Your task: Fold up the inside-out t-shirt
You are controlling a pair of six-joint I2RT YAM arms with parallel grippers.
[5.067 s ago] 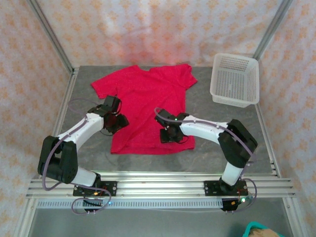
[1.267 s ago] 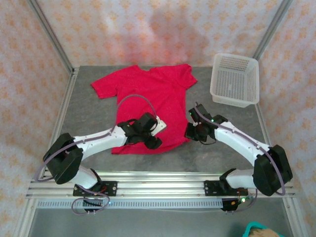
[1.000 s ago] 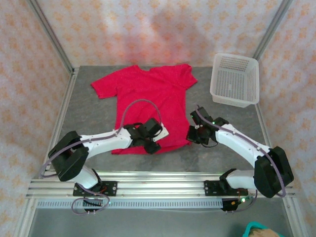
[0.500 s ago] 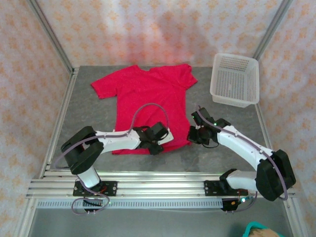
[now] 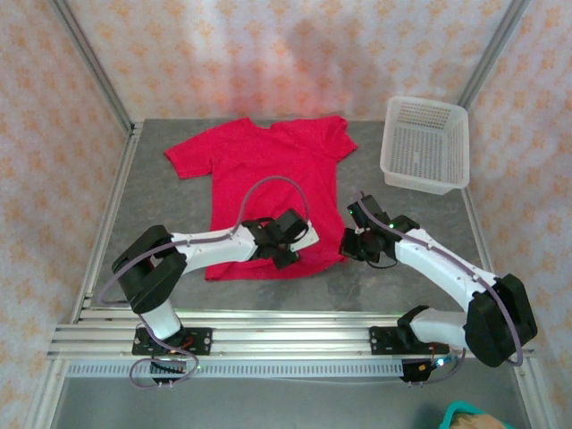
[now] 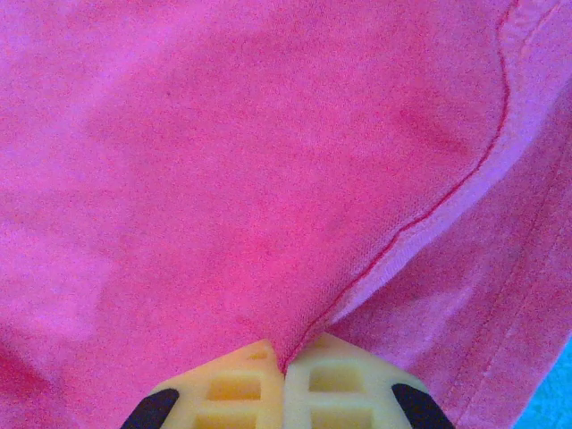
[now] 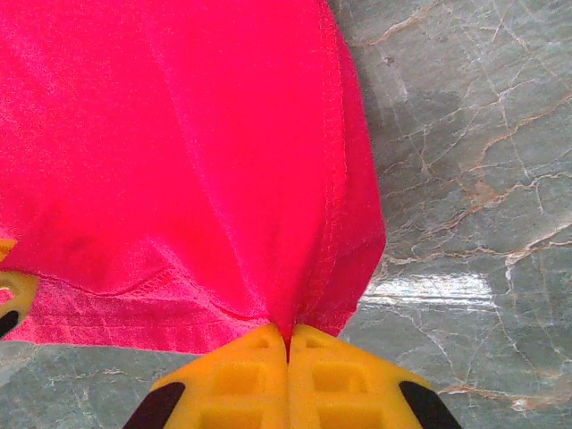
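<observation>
Shirt pinched at near hem, both arms

Item: inside-out t-shirt (image 5: 268,161), red-pink, spread on the grey marbled table (image 5: 152,214), collar toward the far wall, hem toward the arm bases.
Left gripper (image 6: 284,362): I read its yellow fingers as pressed together on a pinch of fabric, just inside the near hem, about mid-width.
Right gripper (image 7: 288,344): fingers likewise closed, clamping the shirt's near right corner, the cloth gathered into folds at the jaws.
White mesh basket (image 5: 425,147): far right corner, well apart from the shirt.
</observation>
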